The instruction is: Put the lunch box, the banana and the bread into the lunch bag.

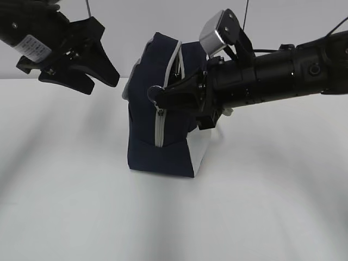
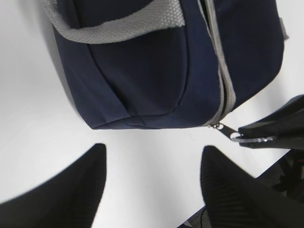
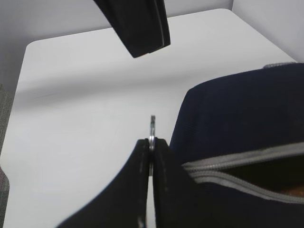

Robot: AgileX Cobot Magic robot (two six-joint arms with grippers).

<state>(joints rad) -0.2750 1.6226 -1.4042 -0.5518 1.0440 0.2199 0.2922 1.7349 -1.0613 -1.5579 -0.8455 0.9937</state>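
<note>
nearest me is bare white table (image 1: 81, 217), matte and smooth, and on it stands the lunch bag (image 1: 144, 136), a boxy navy fabric thing with a pale side panel and a grey zipper (image 1: 159, 128) running down the end that faces me and up over the top. the right gripper (image 1: 159, 98) reaches in from the right side, its black fingers pinched flat together on the thin metal ring pull (image 1: 156, 91) at the top of that near end, so it is clamped on the ring and nothing else. what matters for the next move is that the zipper track runs from that ring away along the top of the bag, towards the arm's own side; in the right wrist view the grey teeth already stand apart beside the fingers, with a dark gap between them, and something brownish shows faintly inside, too dim to name. i'd judge any further pull has to follow that line. the left gripper (image 1: 100, 70) hangs higher, off to the left and apart from the bag, its ribbed black jaws spread wide and empty. its own camera looks down on the bag's grey webbing handle (image 2: 118, 26). i can't see the lunch box, the banana or the bread on the table anywhere.
</note>
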